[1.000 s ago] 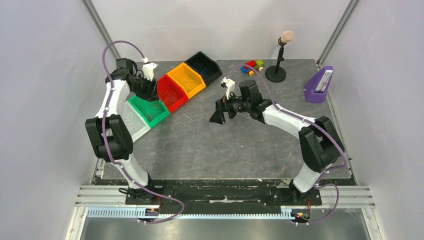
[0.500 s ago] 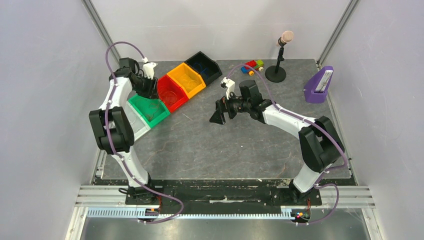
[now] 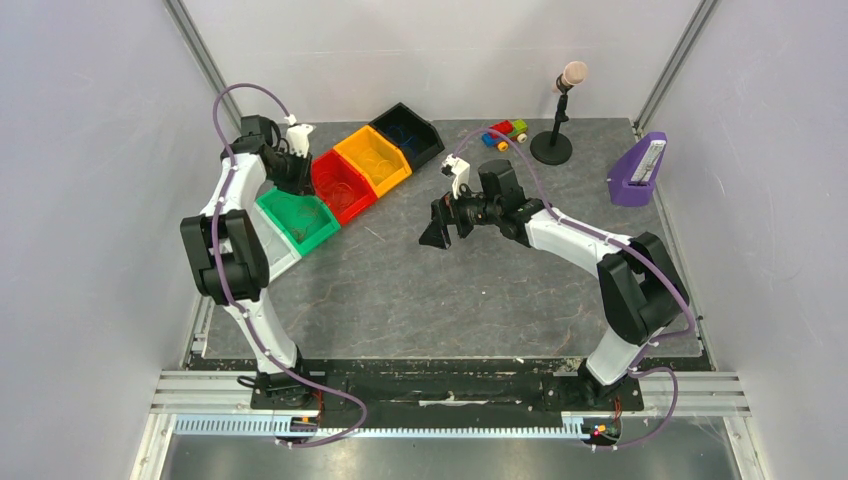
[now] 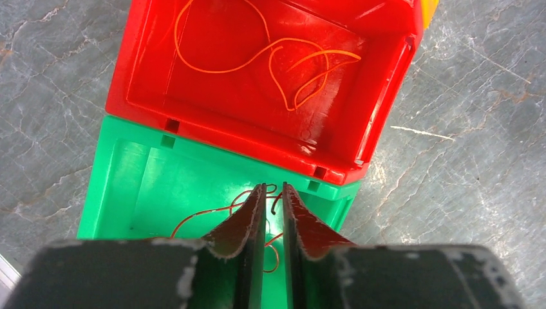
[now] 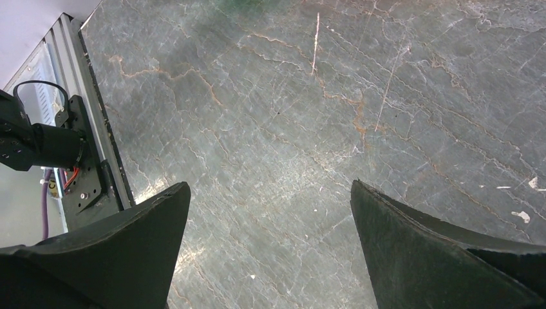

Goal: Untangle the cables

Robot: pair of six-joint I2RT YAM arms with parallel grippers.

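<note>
- Since a second ago your left arm has come down a little and shifted slightly to the right, and the left gripper (image 4: 273,188) has narrowed from a wider gap. The right arm has not shifted.
- The left fingers now stand nearly together with a thin slit between them, hanging over the green bin (image 4: 122,161). A curl of the red strand (image 4: 199,215) lies just past the tips. You cannot tell from here whether any of it is caught.
- The cables are already sorted in part: the red strand lies in the green bin, and an orange strand (image 4: 283,58) lies loose in the red bin (image 4: 225,132) just beyond it.
- If you close fully here, you may pinch nothing, because the wire is thin and sits below the tips.
- If you do catch it and lift, the springy curl may drag over the rim and flick out, or hook on the red bin's wall.
- Dropping lower risks the fingers striking the green bin's floor or nudging both bins.
- The right gripper (image 5: 270,183) hangs spread wide and empty over the bare table (image 5: 290,96), well apart from the bins, so it cannot steady them.
</note>
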